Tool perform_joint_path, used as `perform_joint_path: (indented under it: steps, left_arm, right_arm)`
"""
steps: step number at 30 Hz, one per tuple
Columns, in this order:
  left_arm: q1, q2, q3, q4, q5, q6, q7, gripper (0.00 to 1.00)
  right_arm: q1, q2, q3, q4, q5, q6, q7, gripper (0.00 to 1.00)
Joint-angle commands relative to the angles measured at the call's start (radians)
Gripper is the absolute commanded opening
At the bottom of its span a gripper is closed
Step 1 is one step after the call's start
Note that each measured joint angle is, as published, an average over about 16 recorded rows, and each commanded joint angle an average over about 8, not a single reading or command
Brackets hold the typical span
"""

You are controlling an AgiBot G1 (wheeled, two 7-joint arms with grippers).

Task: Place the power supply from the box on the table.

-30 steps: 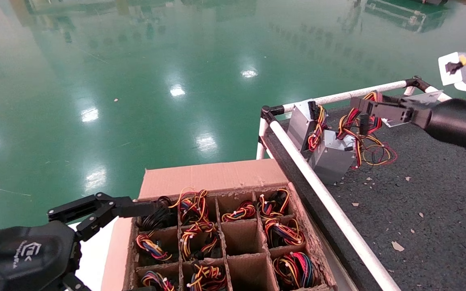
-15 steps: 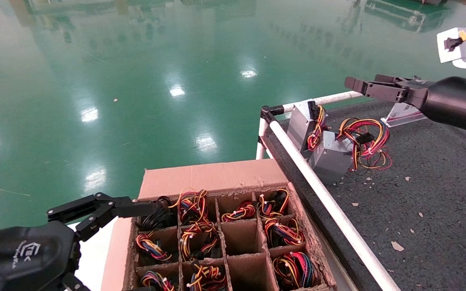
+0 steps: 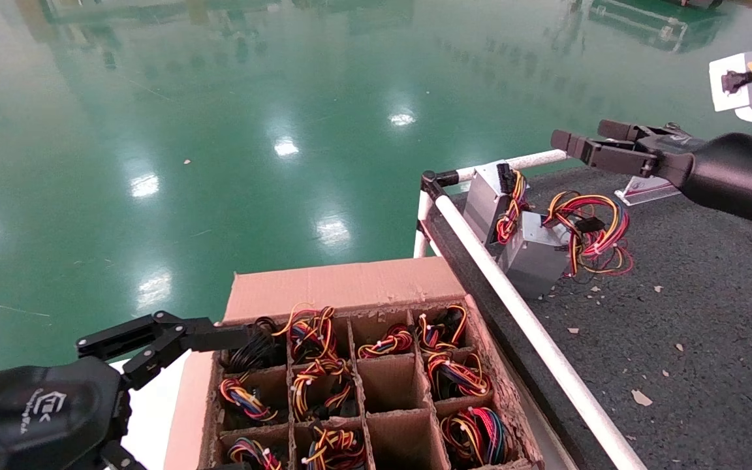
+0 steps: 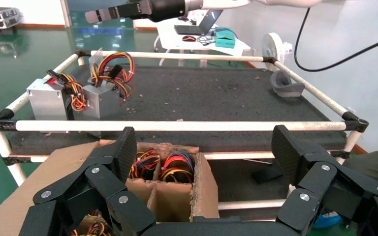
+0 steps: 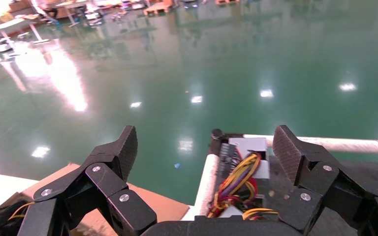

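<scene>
The power supply (image 3: 536, 256) is a small silver box lying on the table (image 3: 709, 307) near its far left corner, with loose red, yellow and black wires (image 3: 590, 230) sprawled beside it. My right gripper (image 3: 579, 134) hangs open above those wires and holds nothing. In the left wrist view the power supply (image 4: 98, 98) sits behind the rail. The brown cardboard box (image 3: 343, 287) stands below the table's edge, several of its cells full of wire bundles. My left gripper (image 4: 204, 147) is open at the box's left corner, one finger (image 3: 173, 339) reaching over it.
A second silver unit (image 3: 485, 194) with a tied bundle stands against the corner rail, touching the power supply. White pipe rails (image 3: 519, 313) with black joints edge the table. Cardboard crumbs dot the tabletop. Green floor lies beyond.
My right gripper was down at the power supply's wires; it has since risen clear and stands open. The wires dropped and settled on the table. The left arm has not moved.
</scene>
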Motion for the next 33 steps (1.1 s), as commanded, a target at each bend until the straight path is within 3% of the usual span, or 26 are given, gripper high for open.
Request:
perform_joint_path:
  steps: [1, 33]
  left_arm:
    - [0.000, 0.000, 0.000, 0.000, 0.000, 0.000, 0.000, 1.00]
    - [0.000, 0.000, 0.000, 0.000, 0.000, 0.000, 0.000, 1.00]
  right_arm:
    - [-0.030, 0.011, 0.004, 0.047, 0.018, -0.009, 0.006, 1.00]
    - [-0.515, 0.182, 0.063, 0.802, 0.305, -0.159, 0.094, 1.00]
